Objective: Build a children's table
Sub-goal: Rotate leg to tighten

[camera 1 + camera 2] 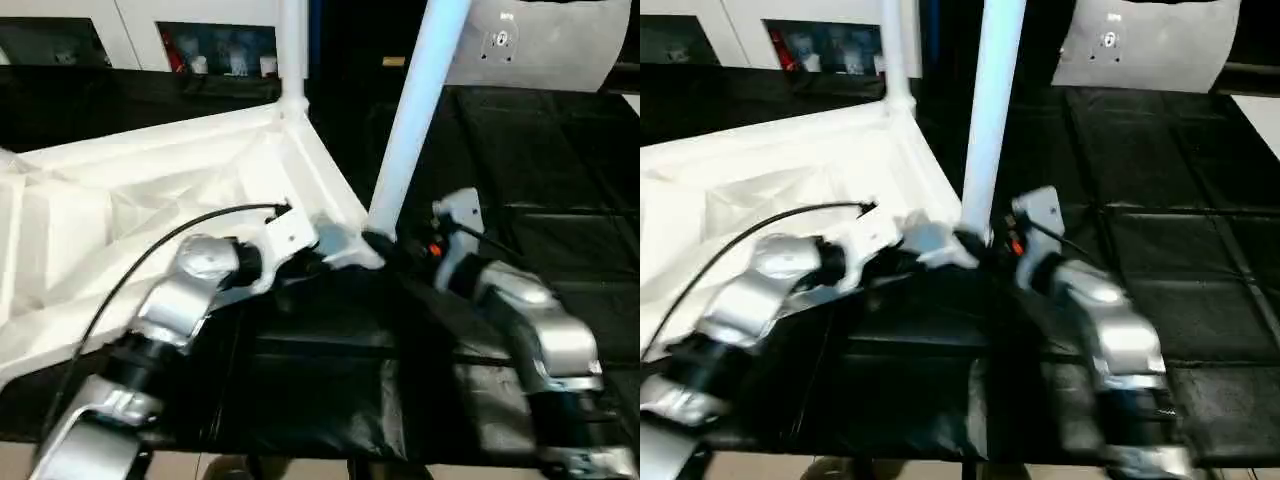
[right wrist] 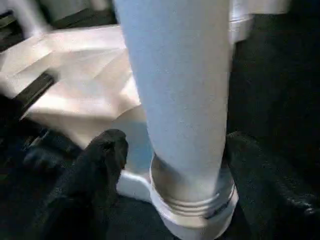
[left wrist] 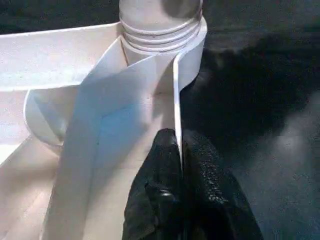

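- Silver forearms fill the lower part of the left eye view, left arm [image 1: 180, 290] at lower left, right arm [image 1: 535, 330] at lower right, over a black mat [image 1: 330, 370].
- Tabletop [image 1: 130, 230] lies underside up across the left half of the frame, ribs visible, near corner at frame centre.
- Left gripper [image 1: 335, 245] sits at that near corner; black cable [image 1: 170, 235] arcs over the arm.
- Near leg [image 1: 415, 120], white and tapered, rises from the corner to the upper edge, leaning right.
- Far leg [image 1: 292, 50] stands upright at the far corner, upper centre.
- Right gripper [image 1: 395, 250] is at the base of the near leg.
- White cabinet [image 1: 200, 35] with glass doors along the upper left; white panel [image 1: 540, 45] at upper right.
- Right eye view: same layout shifted left, near leg at upper centre, tabletop at left.
- Left wrist view: black fingers [image 3: 160, 195] together, clamped on the thin upright rim of the tabletop; corner socket [image 3: 162, 30] with the threaded leg end at upper centre.
- Right wrist view: near leg runs down the centre into the socket, threads at its base; black fingers [image 2: 95, 165] stand apart, one each side of the leg; contact cannot be told.
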### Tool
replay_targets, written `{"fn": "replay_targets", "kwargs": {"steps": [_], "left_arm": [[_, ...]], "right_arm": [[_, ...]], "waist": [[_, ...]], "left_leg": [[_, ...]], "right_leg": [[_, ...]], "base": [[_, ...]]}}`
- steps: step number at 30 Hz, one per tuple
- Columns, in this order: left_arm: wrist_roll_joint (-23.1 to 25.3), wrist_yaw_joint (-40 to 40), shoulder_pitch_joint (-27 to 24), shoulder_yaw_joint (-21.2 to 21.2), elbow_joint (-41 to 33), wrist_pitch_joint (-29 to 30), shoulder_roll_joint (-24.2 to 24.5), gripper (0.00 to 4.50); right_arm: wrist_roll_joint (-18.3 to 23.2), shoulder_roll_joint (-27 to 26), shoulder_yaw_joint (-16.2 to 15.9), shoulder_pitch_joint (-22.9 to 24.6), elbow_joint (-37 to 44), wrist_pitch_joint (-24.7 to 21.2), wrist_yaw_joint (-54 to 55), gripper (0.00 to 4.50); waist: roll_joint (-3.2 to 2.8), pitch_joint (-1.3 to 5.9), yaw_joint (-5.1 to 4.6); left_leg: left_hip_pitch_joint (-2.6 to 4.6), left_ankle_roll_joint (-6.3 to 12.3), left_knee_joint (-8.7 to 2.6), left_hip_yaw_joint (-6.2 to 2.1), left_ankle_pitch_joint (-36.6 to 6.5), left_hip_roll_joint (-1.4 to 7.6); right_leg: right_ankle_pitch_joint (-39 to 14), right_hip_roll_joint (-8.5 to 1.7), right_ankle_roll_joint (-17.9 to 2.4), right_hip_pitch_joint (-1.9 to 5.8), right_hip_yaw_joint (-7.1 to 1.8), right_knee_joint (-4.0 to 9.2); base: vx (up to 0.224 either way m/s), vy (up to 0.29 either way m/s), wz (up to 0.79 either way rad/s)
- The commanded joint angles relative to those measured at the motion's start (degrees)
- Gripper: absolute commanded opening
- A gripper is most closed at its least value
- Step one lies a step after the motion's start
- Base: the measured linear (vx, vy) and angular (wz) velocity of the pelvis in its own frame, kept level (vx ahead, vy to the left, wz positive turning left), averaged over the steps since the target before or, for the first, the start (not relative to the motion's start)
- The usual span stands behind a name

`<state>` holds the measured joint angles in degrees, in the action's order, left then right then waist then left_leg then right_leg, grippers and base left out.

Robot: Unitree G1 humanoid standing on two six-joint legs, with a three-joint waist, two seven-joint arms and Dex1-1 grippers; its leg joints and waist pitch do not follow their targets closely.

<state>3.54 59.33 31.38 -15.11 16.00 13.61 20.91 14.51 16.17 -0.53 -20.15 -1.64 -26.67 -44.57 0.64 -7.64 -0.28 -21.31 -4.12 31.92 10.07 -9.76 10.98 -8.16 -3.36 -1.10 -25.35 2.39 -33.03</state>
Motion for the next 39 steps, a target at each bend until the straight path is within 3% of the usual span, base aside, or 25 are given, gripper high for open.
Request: {"fn": "replay_targets", "kwargs": {"steps": [1, 7, 11, 15, 22, 27, 39], "left_arm": [[-3.41, 4.74, -0.67, -1.86, -2.57, -3.62, -0.14, 0.00], [-5.34, 14.29, -0.57, -3.22, -1.87, -6.79, 4.33, 0.00], [-5.15, 18.48, 0.15, -4.40, -0.40, -9.73, 6.53, 0.00], [-5.58, 21.26, 0.57, -5.35, 0.35, -11.26, 7.74, 0.00], [-5.87, 23.47, 0.84, -5.58, 0.35, -11.94, 8.43, 0.00], [-6.11, 23.53, 0.91, -5.68, 0.50, -12.26, 8.51, 0.00], [-6.59, 23.91, 0.83, -5.45, 1.03, -12.60, 8.33, 0.00]], "right_arm": [[1.93, 1.54, -2.80, 0.50, 2.18, 1.03, -6.65, 3.84], [4.49, 9.27, -4.80, 0.47, 1.21, 2.25, -20.10, 4.38], [3.66, 12.46, -7.36, 0.11, -0.18, 5.76, -26.38, 4.46], [5.02, 14.30, -8.47, -0.55, -2.22, 6.54, -32.45, 4.46], [5.37, 15.04, -9.67, -2.71, -5.73, 6.55, -35.97, 3.79], [5.72, 15.15, -9.95, -3.09, -6.41, 6.71, -37.02, 3.38], [6.46, 14.58, -10.55, -3.60, -7.56, 6.11, -38.88, 2.36]], "waist": [[0.36, 4.16, 0.33], [0.29, 4.12, 1.06], [0.26, 4.26, 1.97], [0.46, 4.24, 2.34], [0.67, 4.33, 2.46], [0.81, 4.53, 2.52], [0.86, 4.38, 2.74]], "left_leg": [[0.24, 5.65, -2.70, 0.10, -9.28, 1.31], [0.61, 6.25, -2.67, 0.14, -9.79, 1.68], [0.91, 5.73, -2.59, 0.21, -9.68, 1.91], [0.78, 5.70, -2.56, 0.20, -10.22, 1.89], [0.58, 5.46, -2.43, 0.16, -9.22, 1.85], [0.47, 6.24, -2.27, 0.21, -7.29, 1.83], [0.52, 6.03, -2.28, 0.25, -7.99, 1.83]], "right_leg": [[-13.29, -3.37, -12.43, 4.26, -2.36, 3.54], [-14.21, -3.46, -13.08, 3.98, -2.38, 3.45], [-14.66, -3.61, -13.22, 3.76, -2.43, 3.39], [-14.88, -3.63, -13.41, 3.94, -2.37, 3.26], [-15.98, -3.69, -13.01, 4.01, -2.30, 3.20], [-12.54, -3.54, -13.78, 4.13, -2.24, 2.73], [-14.21, -3.54, -13.43, 4.06, -2.21, 2.89]], "base": [[0.000, 0.000, 0.00], [0.000, 0.000, 0.00], [0.000, 0.000, 0.00], [0.000, 0.000, 0.00], [0.000, 0.000, 0.00], [0.000, 0.000, 0.00], [0.000, 0.000, 0.00]]}}
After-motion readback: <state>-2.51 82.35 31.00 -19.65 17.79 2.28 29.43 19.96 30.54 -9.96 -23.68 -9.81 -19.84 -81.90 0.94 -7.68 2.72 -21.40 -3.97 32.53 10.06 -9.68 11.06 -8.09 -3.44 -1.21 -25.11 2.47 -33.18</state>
